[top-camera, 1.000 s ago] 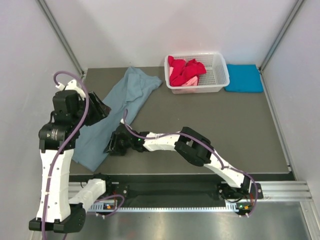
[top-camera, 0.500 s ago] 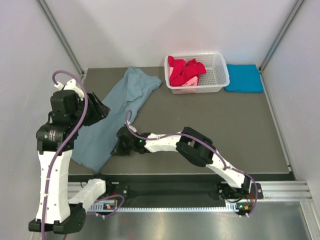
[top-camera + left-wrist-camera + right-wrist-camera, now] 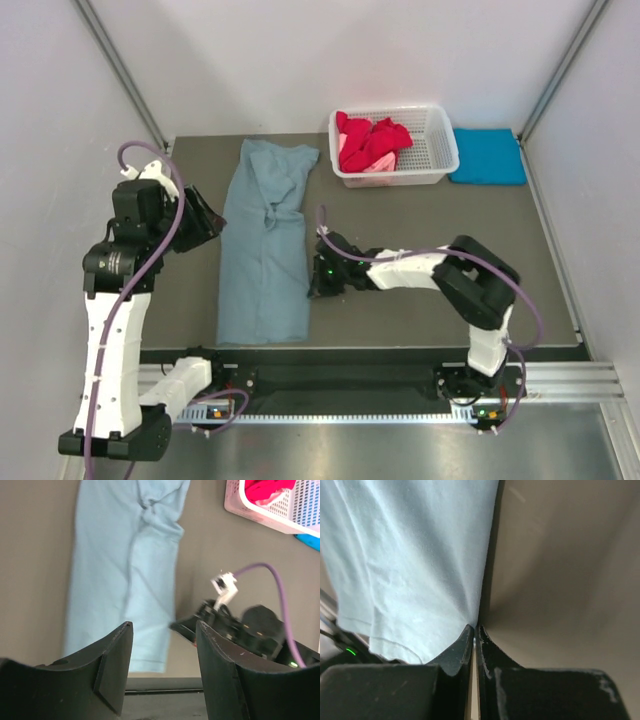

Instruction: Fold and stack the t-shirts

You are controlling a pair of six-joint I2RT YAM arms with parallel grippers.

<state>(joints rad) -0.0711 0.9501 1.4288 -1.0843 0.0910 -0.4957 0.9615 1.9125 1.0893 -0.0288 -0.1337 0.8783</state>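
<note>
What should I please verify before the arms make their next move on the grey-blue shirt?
1. Right claw shut on the grey-blue shirt, at its right edge: ok.
2. Left claw open, empty, above the table: ok.
3. Shirt spread flat: not ok, bunched twist near its upper middle.
4. Layers caught in the pinch: cannot tell.
5. Basket, holding red and pink shirts, apart from the grey-blue shirt: ok.
6. Turquoise shirt folded beside the basket: ok.

plain white walls (image 3: 300, 60), dark grey table (image 3: 400, 210), metal corner posts (image 3: 120, 72)
</note>
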